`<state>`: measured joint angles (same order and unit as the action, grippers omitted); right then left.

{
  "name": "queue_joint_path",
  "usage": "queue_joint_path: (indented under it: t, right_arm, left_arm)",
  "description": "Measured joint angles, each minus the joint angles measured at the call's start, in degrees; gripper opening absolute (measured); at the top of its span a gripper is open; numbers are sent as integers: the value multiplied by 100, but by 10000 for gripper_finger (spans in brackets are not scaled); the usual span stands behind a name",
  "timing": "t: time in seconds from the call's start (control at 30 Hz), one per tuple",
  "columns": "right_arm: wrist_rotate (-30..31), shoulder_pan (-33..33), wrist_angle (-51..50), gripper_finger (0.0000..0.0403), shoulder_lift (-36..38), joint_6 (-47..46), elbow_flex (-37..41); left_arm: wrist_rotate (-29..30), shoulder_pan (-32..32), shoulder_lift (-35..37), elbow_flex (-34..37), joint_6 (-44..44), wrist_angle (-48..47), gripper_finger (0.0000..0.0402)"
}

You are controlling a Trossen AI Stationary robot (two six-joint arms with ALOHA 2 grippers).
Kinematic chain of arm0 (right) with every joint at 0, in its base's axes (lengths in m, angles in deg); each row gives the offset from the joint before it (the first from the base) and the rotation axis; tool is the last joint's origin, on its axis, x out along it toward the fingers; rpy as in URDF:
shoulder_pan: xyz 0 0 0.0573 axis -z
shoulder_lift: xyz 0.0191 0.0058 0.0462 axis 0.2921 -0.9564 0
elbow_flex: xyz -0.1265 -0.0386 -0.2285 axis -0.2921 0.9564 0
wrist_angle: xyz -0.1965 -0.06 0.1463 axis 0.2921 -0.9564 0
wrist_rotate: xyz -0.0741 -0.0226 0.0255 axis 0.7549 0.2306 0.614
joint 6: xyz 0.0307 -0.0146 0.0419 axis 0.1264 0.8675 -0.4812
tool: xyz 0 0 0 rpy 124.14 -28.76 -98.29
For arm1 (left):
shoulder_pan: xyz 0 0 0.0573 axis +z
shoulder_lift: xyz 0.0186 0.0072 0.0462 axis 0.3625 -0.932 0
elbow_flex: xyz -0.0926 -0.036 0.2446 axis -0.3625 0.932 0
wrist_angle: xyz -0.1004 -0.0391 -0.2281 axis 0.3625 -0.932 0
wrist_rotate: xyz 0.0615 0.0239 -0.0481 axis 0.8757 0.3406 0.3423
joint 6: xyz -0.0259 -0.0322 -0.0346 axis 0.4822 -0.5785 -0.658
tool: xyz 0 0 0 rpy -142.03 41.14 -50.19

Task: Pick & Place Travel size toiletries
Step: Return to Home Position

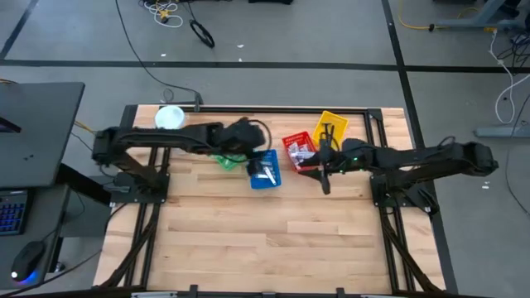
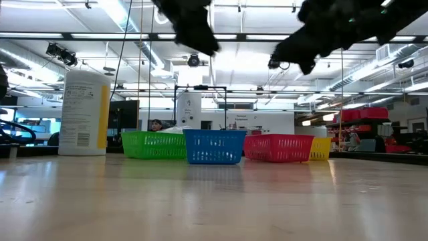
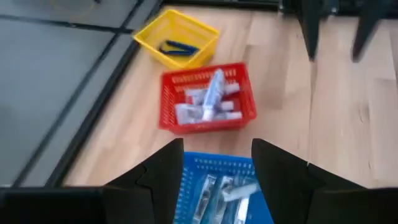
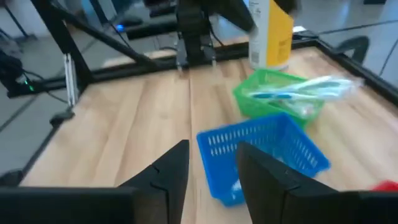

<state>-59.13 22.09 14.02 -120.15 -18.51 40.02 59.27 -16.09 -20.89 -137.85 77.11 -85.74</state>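
The pale wooden plank counter (image 1: pixel 273 240) carries everything, and 2 dark arms reach in over its far half from opposite sides. The left pincer (image 3: pixel 217 149) hangs in the air above the baskets, its 2 fingers set fairly wide apart and holding nothing. The right pincer (image 4: pixel 212 148) is also raised and empty, its fingers parted by a narrower gap. Well apart from the left pincer, back toward that arm's base, stands the big white cylindrical canister (image 1: pixel 170 117) with a yellow side panel. Directly beneath the left pincer sits the blue mesh basket (image 3: pixel 211 165), holding small silver-white toiletries (image 3: pixel 227 190) too blurred to name. The green mesh basket (image 4: pixel 249 102) lies just beside the blue one, on the side away from the right pincer, with white-blue toothbrushes (image 4: pixel 292 93) lying across it. The red mesh basket (image 3: pixel 171 106) sits just ahead of the left pincer and near the right pincer, holding several small white tubes (image 3: pixel 208 102). The yellow mesh basket (image 3: pixel 149 40), farthest from the left pincer, holds dark blue razors (image 3: pixel 177 46).
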Motion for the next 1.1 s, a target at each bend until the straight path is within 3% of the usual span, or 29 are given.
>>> queue_joint_path:
  t: [0.27, 0.43, 0.73, 1.1]
  right_arm:
    - [58, -2, -597, 142, 1196, 438, 6]
    - [60, -4, -1160, 142, 1688, 162, 10]
    - [56, 22, -1450, 142, 1884, -38, 13]
    - [107, 74, -1832, 142, 1876, 68, 14]
  left_arm:
    - [1253, -630, 1157, 56, -164, -1626, 198]
    - [1677, -1015, 2223, 728, -192, -1074, 198]
    - [1719, -1299, 4590, 2758, -639, -171, 198]
    - [1714, -1302, 6631, 3930, -120, 294, 198]
